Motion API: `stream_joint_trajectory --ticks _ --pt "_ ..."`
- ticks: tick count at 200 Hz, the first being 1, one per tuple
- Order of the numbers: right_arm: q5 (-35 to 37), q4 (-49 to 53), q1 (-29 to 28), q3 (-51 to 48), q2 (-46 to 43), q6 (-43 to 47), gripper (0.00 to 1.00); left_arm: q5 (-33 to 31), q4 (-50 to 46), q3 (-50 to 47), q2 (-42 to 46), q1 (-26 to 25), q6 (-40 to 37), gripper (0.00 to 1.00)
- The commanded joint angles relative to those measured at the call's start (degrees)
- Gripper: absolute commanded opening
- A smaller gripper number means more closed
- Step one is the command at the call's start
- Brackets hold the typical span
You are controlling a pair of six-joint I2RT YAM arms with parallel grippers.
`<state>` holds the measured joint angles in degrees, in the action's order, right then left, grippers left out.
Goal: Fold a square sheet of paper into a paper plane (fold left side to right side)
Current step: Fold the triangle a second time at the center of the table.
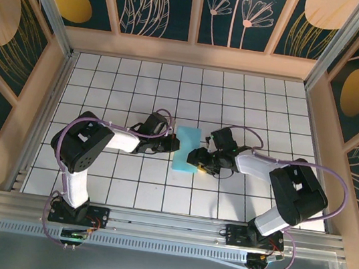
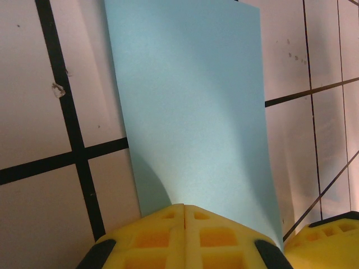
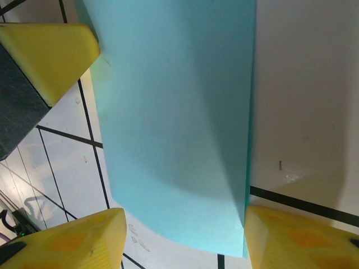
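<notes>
The square sheet of paper (image 1: 186,149) lies folded in half as a narrow turquoise rectangle on the white tiled table (image 1: 126,86). My left gripper (image 1: 173,144) is shut, and its joined yellow fingertips (image 2: 185,216) rest on top of the paper (image 2: 190,112) at its left edge, with nothing between them. My right gripper (image 1: 197,161) is open at the paper's right side near the front corner. Its two yellow fingers (image 3: 73,241) stand either side of the slightly bowed paper (image 3: 174,112). The right gripper (image 3: 185,238) holds nothing.
The left gripper's yellow finger (image 3: 50,53) shows at the upper left of the right wrist view. A right finger (image 2: 331,241) shows at the lower right of the left wrist view. Wooden walls (image 1: 191,54) ring the table.
</notes>
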<state>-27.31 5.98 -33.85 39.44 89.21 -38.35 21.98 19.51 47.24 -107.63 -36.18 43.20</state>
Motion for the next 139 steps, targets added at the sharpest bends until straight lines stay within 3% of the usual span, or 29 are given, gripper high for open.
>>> stream_joint_trajectory --ticks 1,67,139 --pt "-1.9 -2.2 -0.4 -0.6 0.8 -0.8 0.57 -2.2 -4.8 -2.0 -1.6 -0.6 0.2 0.00" --pt "-0.6 -1.6 0.2 0.8 -0.5 1.0 0.56 -2.2 -4.8 -1.8 -1.6 -0.7 0.4 0.00" --pt "-4.7 -7.7 2.1 1.7 1.6 4.7 0.53 -2.1 -5.0 -1.6 -1.6 -0.7 0.3 0.00"
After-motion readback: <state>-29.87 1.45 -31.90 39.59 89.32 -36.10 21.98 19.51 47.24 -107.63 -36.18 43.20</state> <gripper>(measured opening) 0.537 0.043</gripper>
